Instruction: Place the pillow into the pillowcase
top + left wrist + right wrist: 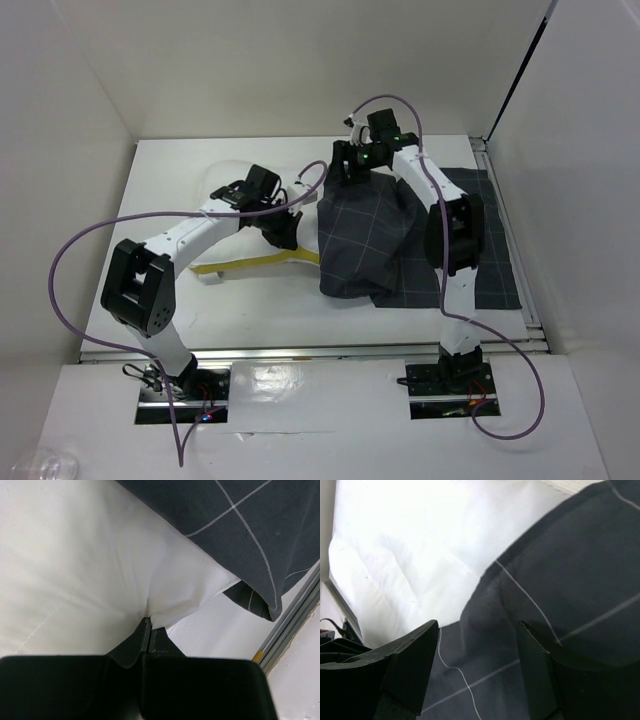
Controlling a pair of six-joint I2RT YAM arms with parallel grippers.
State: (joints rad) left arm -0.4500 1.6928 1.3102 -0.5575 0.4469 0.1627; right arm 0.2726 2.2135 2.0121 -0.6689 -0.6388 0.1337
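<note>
The white pillow (240, 247) lies at mid-table, its yellow band (262, 260) facing the near edge, and its right end sits under the dark checked pillowcase (400, 245). My left gripper (283, 232) is shut on a pinch of the pillow's white fabric (150, 615), just short of the pillowcase's edge (240, 525). At the case's far left corner my right gripper (345, 172) stands open. In the right wrist view its fingers (415, 665) straddle the dark cloth (560, 570) at the mouth, with the pillow (410, 545) showing beyond. Nothing is pinched between them.
The pillowcase spreads to the table's right side, near a metal rail (295, 615). White enclosure walls (60, 150) close in the left, back and right. Purple cables (75, 245) loop off both arms.
</note>
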